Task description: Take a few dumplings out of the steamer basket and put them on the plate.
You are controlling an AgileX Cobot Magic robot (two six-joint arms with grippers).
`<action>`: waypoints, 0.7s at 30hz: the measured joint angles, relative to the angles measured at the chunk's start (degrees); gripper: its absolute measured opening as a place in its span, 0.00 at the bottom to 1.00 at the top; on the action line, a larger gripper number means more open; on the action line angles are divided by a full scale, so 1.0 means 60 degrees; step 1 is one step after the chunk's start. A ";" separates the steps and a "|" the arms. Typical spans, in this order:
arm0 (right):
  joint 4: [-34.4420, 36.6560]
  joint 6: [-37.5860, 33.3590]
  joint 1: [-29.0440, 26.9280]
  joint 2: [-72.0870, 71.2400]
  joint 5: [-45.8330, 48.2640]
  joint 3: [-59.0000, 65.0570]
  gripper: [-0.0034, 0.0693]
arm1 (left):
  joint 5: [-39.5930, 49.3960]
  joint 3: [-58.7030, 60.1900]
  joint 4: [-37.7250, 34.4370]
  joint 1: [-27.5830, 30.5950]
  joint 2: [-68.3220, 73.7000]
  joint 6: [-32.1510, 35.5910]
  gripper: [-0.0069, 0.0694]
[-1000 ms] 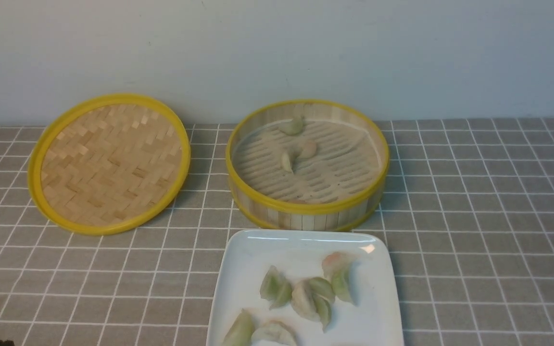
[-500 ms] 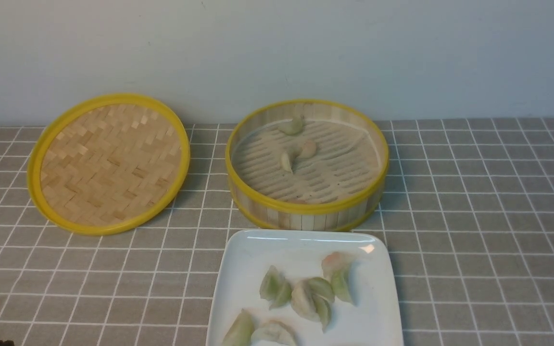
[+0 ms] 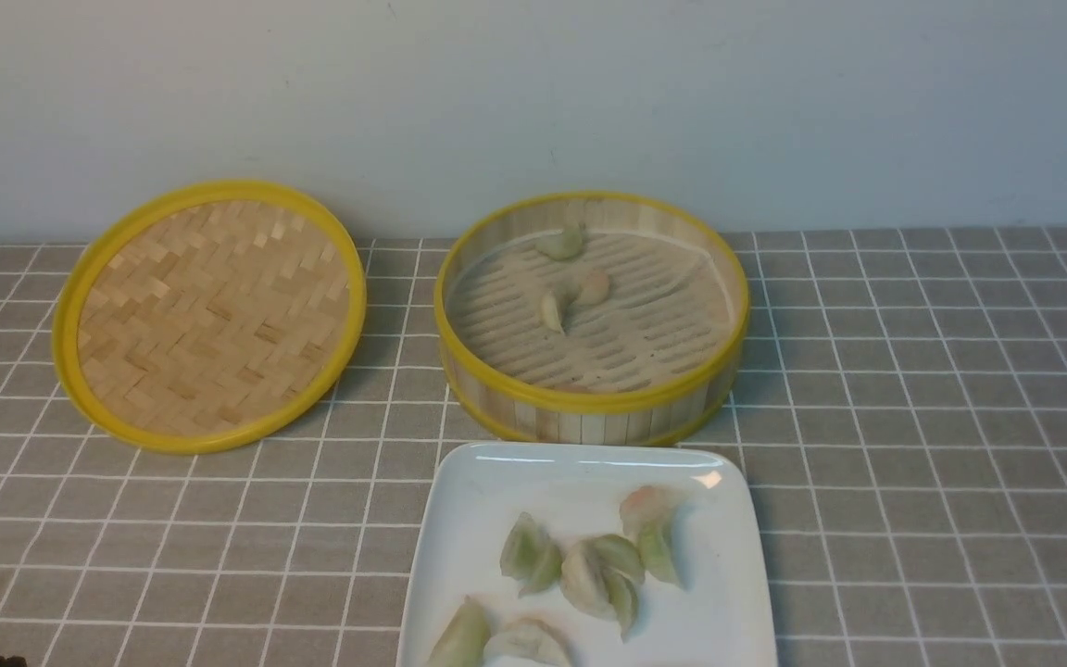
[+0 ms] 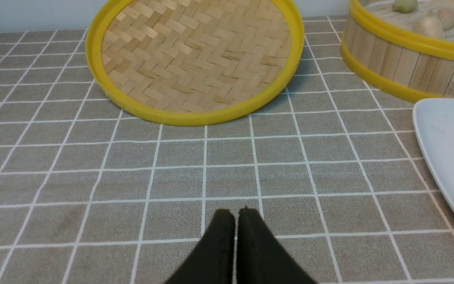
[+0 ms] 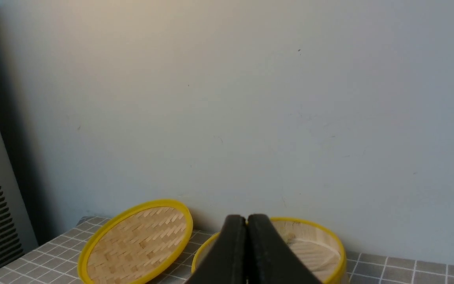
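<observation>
Ahead of the clenched left fingers (image 4: pixel 235 215) lie bare counter (image 4: pixel 227 173) and the lid (image 4: pixel 195 59); nothing has shifted lately. Beyond the right fingers (image 5: pixel 246 219), also clenched and empty, three dumplings (image 3: pixel 575 287) sit in the steamer basket (image 3: pixel 589 403); several already lie on the plate (image 3: pixel 580 468). Probably finished; nothing obstructs.

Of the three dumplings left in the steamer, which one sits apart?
The greenish dumpling at the steamer basket's far wall; the other two touch near the middle.
</observation>
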 joint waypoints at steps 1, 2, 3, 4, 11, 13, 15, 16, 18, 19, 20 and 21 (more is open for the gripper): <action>0.0048 -0.0042 0.0000 0.0000 0.0000 0.0000 0.03 | 0.0000 0.0000 0.0000 0.0000 0.0000 0.0000 0.08; 0.0617 -0.0680 0.0000 0.0000 0.0000 0.0000 0.03 | 0.0000 0.0000 0.0000 0.0000 0.0000 0.0000 0.08; 0.0696 -0.0775 0.0000 0.0000 0.0000 0.0000 0.03 | 0.0000 0.0000 0.0000 0.0000 0.0000 0.0000 0.08; 0.1309 -0.1656 0.0000 0.0000 0.0000 0.0000 0.03 | 0.0000 0.0000 0.0000 0.0000 0.0000 0.0000 0.08; 0.3350 -0.4229 0.0000 0.0000 -0.0099 0.0000 0.03 | 0.0002 0.0000 0.0000 0.0000 0.0000 0.0000 0.08; 0.3481 -0.4411 0.0000 0.0000 -0.0109 0.0010 0.03 | 0.0002 0.0000 0.0000 0.0000 0.0000 0.0000 0.08; 0.3475 -0.4511 -0.0254 0.0000 -0.0165 0.0151 0.03 | 0.0002 0.0000 0.0000 0.0000 0.0000 0.0000 0.08; 0.3442 -0.4521 -0.0445 0.0000 -0.0187 0.0204 0.03 | 0.0002 0.0000 0.0000 0.0000 0.0000 0.0000 0.08; 0.3357 -0.4531 -0.1347 0.0000 -0.0232 0.0479 0.03 | 0.0011 0.0000 0.0000 0.0000 0.0000 0.0000 0.08; 0.3339 -0.4531 -0.1870 0.0000 -0.0245 0.0679 0.03 | 0.0011 0.0000 0.0000 0.0000 0.0000 0.0000 0.08; 0.3332 -0.4531 -0.2295 0.0000 -0.0253 0.0869 0.03 | 0.0011 0.0000 0.0000 0.0000 0.0000 0.0000 0.08; 0.3322 -0.4540 -0.2913 0.0000 -0.0263 0.1200 0.03 | 0.0011 0.0000 0.0000 0.0000 0.0000 0.0000 0.08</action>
